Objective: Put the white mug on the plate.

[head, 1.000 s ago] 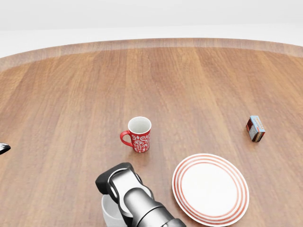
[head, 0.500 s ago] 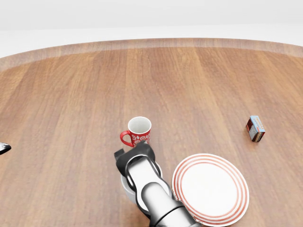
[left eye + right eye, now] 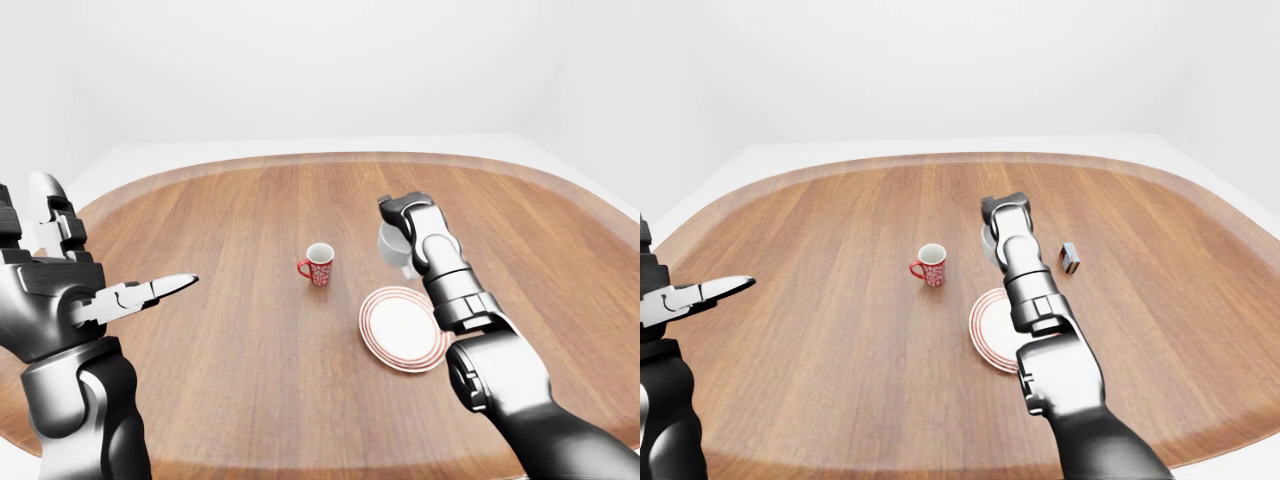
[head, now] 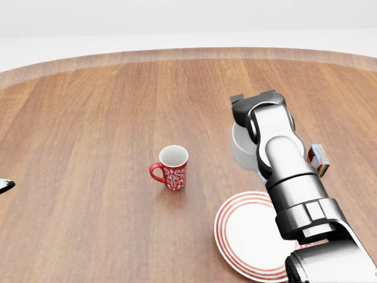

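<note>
- White mug (image 3: 391,243) is gripped by the right hand (image 4: 254,121), fingers closed round it, held above the wooden table (image 4: 88,118).
- Just below it in the head view lies the red-ringed plate (image 4: 247,233); the mug hangs past the plate's upper edge, so the move to come is likely back toward the robot and down.
- Left hand (image 3: 60,290) is raised well off to the left, fingers spread, holding nothing.
- Red patterned mug (image 4: 171,167) and small box (image 4: 318,160) stand clear of the plate.
</note>
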Robot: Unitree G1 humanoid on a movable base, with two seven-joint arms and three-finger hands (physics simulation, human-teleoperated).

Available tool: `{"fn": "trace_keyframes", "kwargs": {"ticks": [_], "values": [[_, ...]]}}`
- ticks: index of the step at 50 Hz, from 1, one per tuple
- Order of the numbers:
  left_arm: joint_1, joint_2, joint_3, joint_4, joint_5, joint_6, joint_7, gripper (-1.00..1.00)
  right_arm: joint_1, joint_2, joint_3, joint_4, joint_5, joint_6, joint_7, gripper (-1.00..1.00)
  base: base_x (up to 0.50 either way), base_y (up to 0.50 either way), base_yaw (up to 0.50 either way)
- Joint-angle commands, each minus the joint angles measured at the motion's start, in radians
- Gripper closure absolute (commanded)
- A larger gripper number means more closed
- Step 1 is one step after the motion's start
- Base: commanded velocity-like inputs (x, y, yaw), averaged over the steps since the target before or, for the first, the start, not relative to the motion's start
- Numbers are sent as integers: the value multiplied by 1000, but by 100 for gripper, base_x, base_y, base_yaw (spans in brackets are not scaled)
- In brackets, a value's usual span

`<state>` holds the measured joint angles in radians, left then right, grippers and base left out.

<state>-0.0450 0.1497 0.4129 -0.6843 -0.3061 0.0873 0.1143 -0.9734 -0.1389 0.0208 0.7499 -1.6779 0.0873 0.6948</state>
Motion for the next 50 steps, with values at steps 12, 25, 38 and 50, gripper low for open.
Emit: {"fn": "trace_keyframes", "kwargs": {"ticks": [12, 25, 38, 50], "values": [[-16, -7, -14, 68, 2, 0, 4, -100, -120, -184, 1, 514, 464, 0, -287, 100, 0, 0, 0], [-11, -10, -17, 69, 5, 0, 2, -100, -16, -162, 39, 566, 540, 0, -401, 100, 0, 0, 0], [-13, -9, -16, 71, 4, 0, 2, -100, 50, -129, 76, 580, 484, 0, -317, 100, 0, 0, 0], [-13, -8, -15, 69, 3, 0, 2, -100, 78, -116, 73, 579, 481, 0, -240, 100, 0, 0, 0]]}}
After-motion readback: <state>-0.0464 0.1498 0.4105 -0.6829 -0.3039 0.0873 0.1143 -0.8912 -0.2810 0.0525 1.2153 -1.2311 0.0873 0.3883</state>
